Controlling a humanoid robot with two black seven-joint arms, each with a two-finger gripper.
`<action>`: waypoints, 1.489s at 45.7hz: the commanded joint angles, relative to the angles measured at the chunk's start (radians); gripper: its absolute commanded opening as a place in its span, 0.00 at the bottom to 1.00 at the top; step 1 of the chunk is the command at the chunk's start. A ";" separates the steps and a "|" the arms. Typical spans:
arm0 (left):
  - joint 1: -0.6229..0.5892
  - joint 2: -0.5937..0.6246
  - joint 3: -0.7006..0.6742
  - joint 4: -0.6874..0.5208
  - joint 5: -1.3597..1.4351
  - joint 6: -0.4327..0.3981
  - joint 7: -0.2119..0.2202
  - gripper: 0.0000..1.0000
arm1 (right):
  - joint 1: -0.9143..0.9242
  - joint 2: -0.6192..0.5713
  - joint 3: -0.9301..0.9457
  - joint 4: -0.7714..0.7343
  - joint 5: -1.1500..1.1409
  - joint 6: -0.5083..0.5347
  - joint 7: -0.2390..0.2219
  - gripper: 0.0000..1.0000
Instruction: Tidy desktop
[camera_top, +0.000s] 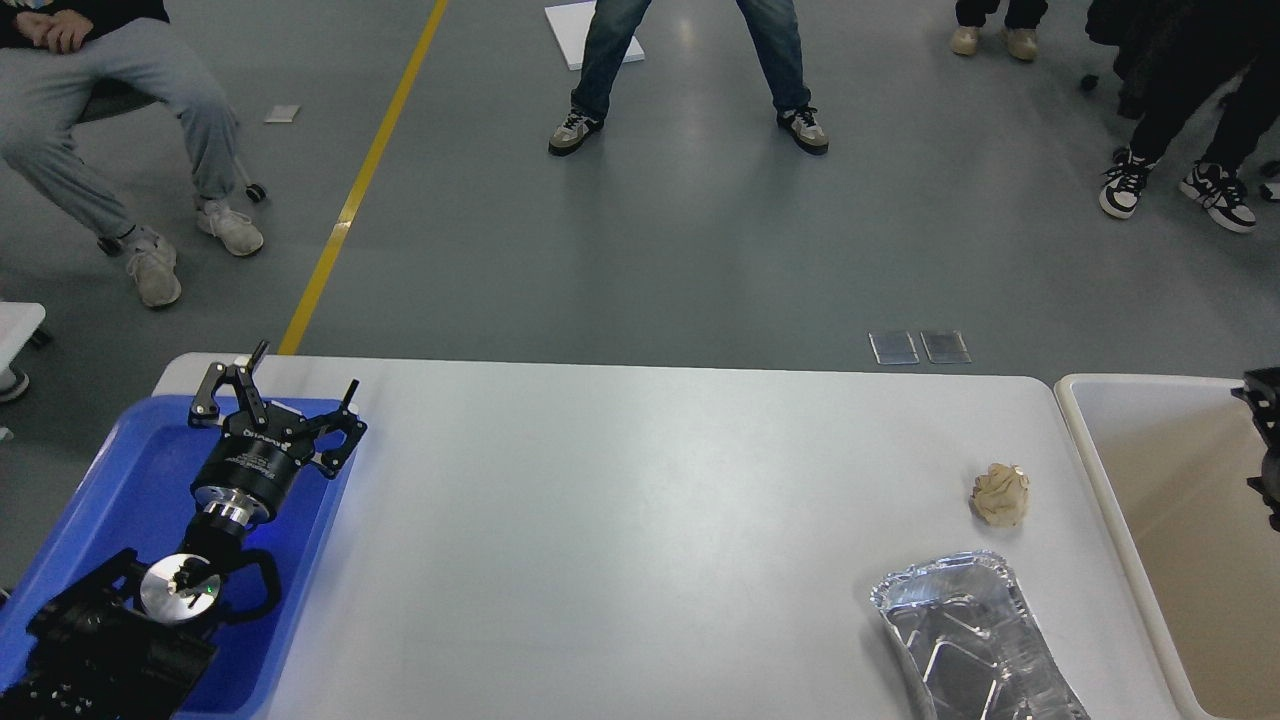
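Note:
The desktop (620, 520) is a wide glossy white-grey tabletop. A crumpled beige paper ball (1000, 494) lies on it near the right end. A crushed foil tray (975, 640) lies in front of the ball at the near edge. My left gripper (300, 372) is open and empty, held over the far end of the blue tray (120, 490), far from both items. A black part of my right gripper (1265, 440) shows at the right edge over the bin; its fingers cannot be told apart.
A cream-beige bin (1090, 440) stands against the desktop's right end. The blue tray sits on the left end under my left arm. Several people stand or sit on the grey floor beyond the table.

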 joint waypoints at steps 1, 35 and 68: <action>0.000 0.000 0.000 0.000 0.000 0.000 0.000 1.00 | 0.261 -0.067 -0.282 0.260 -0.088 0.040 0.002 1.00; 0.000 0.000 0.000 0.000 0.000 0.000 0.002 1.00 | 0.955 0.171 -0.911 0.550 -0.226 0.334 0.002 1.00; 0.000 0.000 0.000 0.000 0.000 0.000 0.002 1.00 | 1.381 0.564 -1.077 0.441 -0.077 0.979 -0.001 1.00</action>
